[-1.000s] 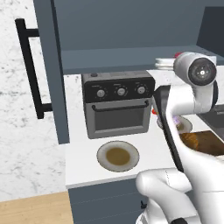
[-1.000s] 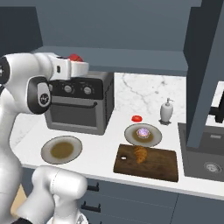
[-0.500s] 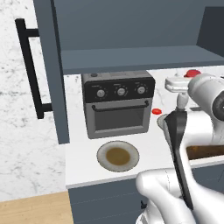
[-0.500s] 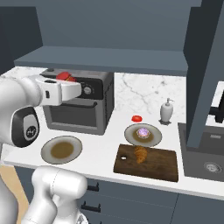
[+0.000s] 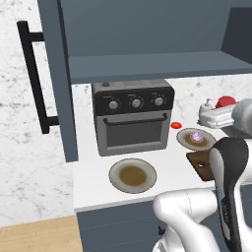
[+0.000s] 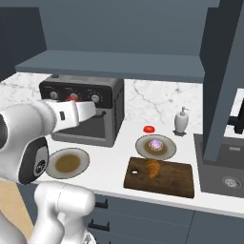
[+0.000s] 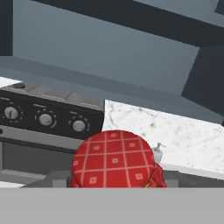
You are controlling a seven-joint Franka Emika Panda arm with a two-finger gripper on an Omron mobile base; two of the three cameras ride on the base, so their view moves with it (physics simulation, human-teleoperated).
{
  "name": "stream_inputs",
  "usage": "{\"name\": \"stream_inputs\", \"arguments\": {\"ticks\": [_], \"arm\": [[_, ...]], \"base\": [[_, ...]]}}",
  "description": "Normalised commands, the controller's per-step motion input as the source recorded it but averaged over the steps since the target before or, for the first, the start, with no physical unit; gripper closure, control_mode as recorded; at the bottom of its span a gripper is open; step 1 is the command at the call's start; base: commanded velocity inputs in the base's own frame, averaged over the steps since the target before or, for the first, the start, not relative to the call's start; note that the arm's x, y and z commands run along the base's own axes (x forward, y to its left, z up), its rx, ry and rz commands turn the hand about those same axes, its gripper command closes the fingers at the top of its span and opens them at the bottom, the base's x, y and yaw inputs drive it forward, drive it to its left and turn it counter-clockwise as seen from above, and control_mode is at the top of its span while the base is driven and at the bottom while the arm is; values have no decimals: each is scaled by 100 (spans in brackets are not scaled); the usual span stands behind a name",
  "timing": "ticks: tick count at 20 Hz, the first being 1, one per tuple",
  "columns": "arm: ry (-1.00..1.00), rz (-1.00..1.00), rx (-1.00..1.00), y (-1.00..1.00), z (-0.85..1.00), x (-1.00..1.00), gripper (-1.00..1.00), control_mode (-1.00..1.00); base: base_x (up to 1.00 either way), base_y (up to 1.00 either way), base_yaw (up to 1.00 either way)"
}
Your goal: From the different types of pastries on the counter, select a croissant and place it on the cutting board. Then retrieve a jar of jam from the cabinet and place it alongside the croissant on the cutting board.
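Two round plates sit on the desk: one bare [image 6: 68, 162], one [image 6: 156, 148] carrying a single frosted pastry [image 6: 155, 144]. One cutting board [image 6: 160, 177] bears one croissant [image 6: 153, 167]. There is one toaster oven [image 6: 84, 110] with three knobs, one soap bottle [image 6: 180, 121], one flat red disc [image 6: 149, 129], and one jam jar [image 7: 114, 161].
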Motion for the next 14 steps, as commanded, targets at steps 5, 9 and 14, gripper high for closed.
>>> {"name": "stream_inputs", "arguments": {"ticks": [5,9,14], "arm": [[-1,48,-14,-60,-97,-29,100,-100],[2,21,-3,-13,-69,-33,100,-100],[-2,4,-1,0,-97,-60,100,-100]], "base": [[0,0,0],[0,0,0],[0,0,0]]}}
